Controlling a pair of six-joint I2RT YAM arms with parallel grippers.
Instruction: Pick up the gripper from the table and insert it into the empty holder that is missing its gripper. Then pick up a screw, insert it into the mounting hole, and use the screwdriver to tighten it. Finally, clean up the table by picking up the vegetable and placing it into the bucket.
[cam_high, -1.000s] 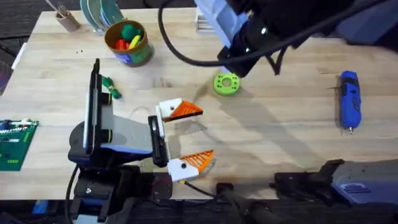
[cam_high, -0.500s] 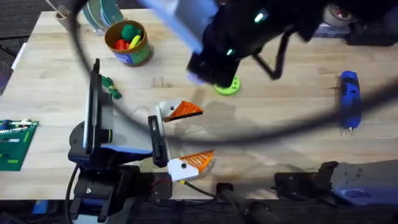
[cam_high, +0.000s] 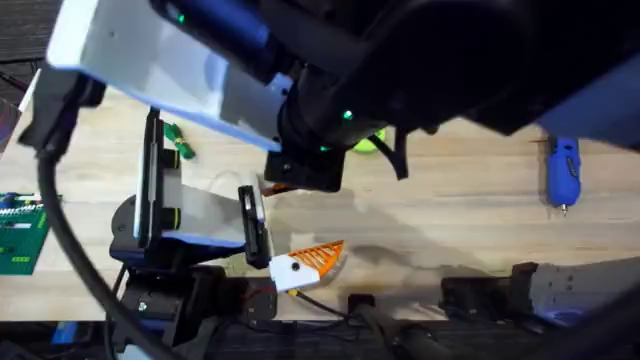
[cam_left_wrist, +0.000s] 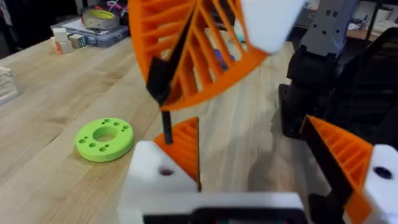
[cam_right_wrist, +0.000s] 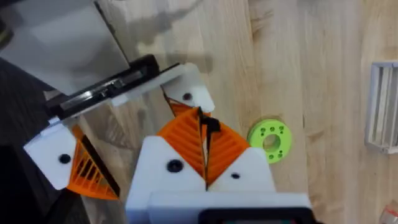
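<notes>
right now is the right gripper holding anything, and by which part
yes, the right gripper is shut on a small black screw, pinching its upper end between the orange pads, shaft pointing down

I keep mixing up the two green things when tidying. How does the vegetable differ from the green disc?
Colour: the vegetable is dark green with a yellow-orange bit, while the green disc is bright lime all over.
Shape: the vegetable is elongated and leafy, while the disc is flat and round, with a centre hole ringed by small holes.
Both lie on the wooden table.
</notes>
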